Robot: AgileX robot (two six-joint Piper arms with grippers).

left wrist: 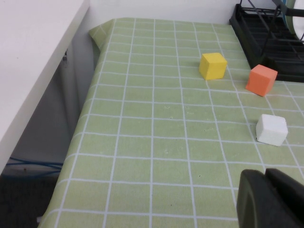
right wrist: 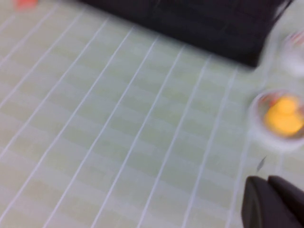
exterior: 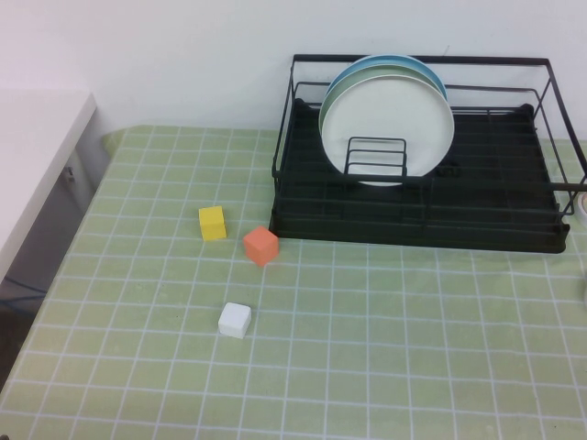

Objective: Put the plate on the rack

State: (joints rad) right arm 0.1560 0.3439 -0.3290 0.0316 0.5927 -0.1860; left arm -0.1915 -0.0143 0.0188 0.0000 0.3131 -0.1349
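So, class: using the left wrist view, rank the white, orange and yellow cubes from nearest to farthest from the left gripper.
From the left gripper, high over the tablecloth:
1. White cube, closest.
2. Orange cube, beside the rack.
3. Yellow cube, farthest.

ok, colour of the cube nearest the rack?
Orange cube, clearest in the high view. Both claws sit high over the table, shut.

I see plate: large, round, plain white, glossy, shallow raised rim. Stands on edge, near upright, face toward me, leaning back against other plates behind it. Sits inside rack, left of centre, lower edge behind small upright wire divider. Rack: rectangular black wire frame, black tray base, tall top rail, at table's far right by wall.
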